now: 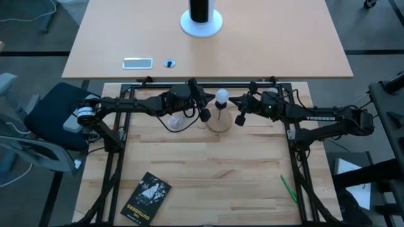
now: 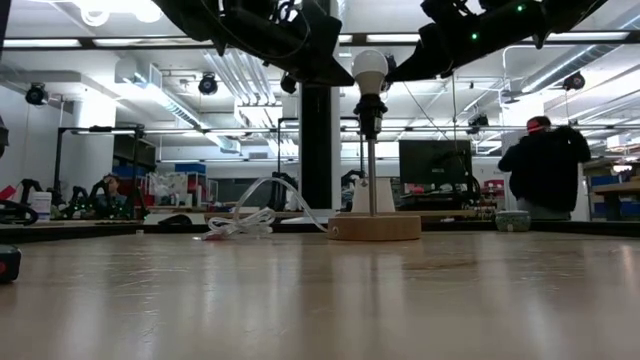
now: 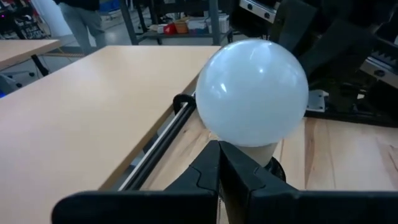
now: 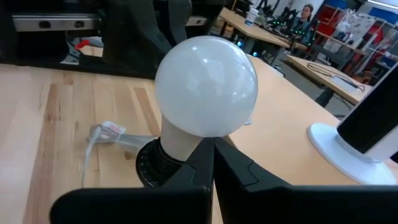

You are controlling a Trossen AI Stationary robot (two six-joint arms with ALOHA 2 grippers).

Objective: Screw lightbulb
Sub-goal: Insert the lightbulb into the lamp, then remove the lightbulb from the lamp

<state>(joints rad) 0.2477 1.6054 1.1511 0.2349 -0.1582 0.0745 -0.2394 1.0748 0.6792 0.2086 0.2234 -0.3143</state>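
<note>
We judge the main risk to be the tall, thin lamp stand (image 2: 371, 170): with the lightbulb (image 1: 221, 97) perched in the socket (image 4: 155, 165) high above the round wooden base (image 2: 376, 228), a sideways nudge from either arm could tip the whole thing, and we cannot tell how deep the thread sits, so the bulb may still be loose or crooked. The left gripper (image 1: 205, 115) hangs just beside the bulb on one side with its fingers closed together on nothing, and the right gripper (image 1: 240, 119) mirrors it on the other side, also closed and empty. The bulb stands between them, just ahead of each pair of fingertips, apart from both. The white cord (image 2: 250, 218) trailing on the worktop (image 2: 320, 300) near the left gripper could also snag.
</note>
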